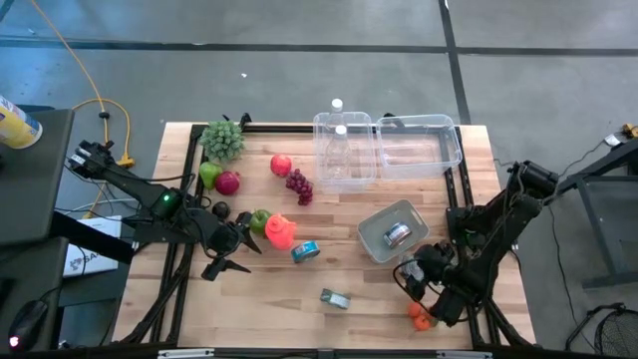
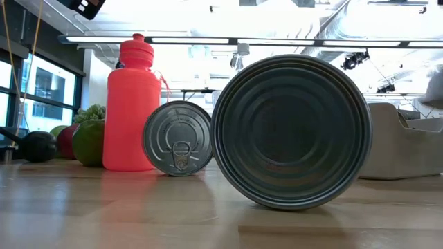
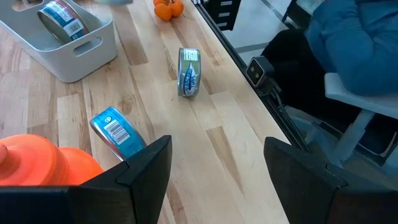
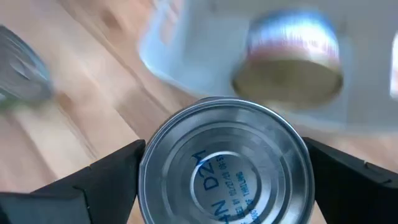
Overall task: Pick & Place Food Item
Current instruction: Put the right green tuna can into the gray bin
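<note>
From above, we see the right tool point(image 1: 417, 271) just beside the grey bin point(image 1: 391, 230), near the front right part of the wooden surface point(image 1: 349, 269). We judge it is there to drop a tin in with the one the bin already holds. The left tool point(image 1: 231, 249) waits by the orange-red bottle point(image 1: 280, 231) and green apple point(image 1: 259, 219), with a blue tin point(image 1: 305, 251) close by and a flat tin point(image 1: 335, 298) nearer the front edge. Fruit and two clear tubs sit along the back; small oranges point(image 1: 420, 317) lie by the right arm.

At surface level, two tins on their sides fill the picture: the larger tin end point(image 2: 291, 131) and a ring-pull tin point(image 2: 178, 138) beside the bottle. Bright ceiling lights and windows lie behind.

Past the left wrist, the fingers point(image 3: 143, 168) stand spread and hold nothing. A person in a blue top sits beyond the surface's edge.

Past the right wrist, the fingers pinch a silver can point(image 4: 225, 165), its stamped end facing us, with the bin and its tin just ahead.
</note>
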